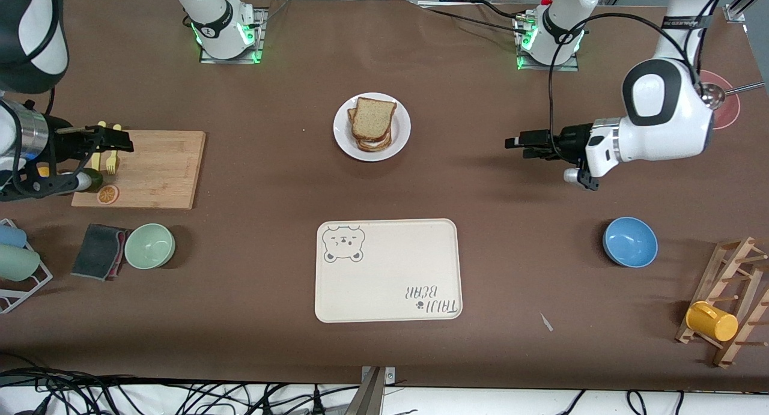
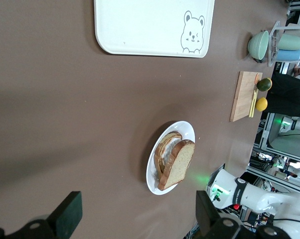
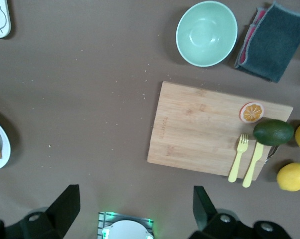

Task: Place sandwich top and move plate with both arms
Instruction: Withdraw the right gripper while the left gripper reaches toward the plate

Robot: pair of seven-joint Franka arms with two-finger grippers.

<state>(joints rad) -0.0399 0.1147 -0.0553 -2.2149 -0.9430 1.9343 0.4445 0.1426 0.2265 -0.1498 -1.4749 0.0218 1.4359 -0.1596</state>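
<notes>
The sandwich top (image 1: 372,119) lies uppermost on a stack of bread on the white plate (image 1: 343,136), in the middle of the table near the arms' bases. The left wrist view shows the same slice (image 2: 180,162) leaning on the stack on the plate (image 2: 152,185). My left gripper (image 1: 515,143) hovers open and empty over bare table toward the left arm's end, well apart from the plate; its fingers (image 2: 68,214) frame nothing. Over the end of the cutting board (image 1: 156,169) my right gripper (image 1: 123,140) hangs open and empty. Only the plate's edge (image 3: 0,149) enters the right wrist view.
A cream bear-printed tray (image 1: 390,271) lies nearer the front camera than the plate. A blue bowl (image 1: 629,241) and a wooden rack with a yellow mug (image 1: 712,321) sit toward the left arm's end. A green bowl (image 1: 149,245), a dark cloth (image 1: 99,251), yellow cutlery (image 3: 244,159), an avocado (image 3: 273,132) and lemons (image 3: 292,177) sit around the board.
</notes>
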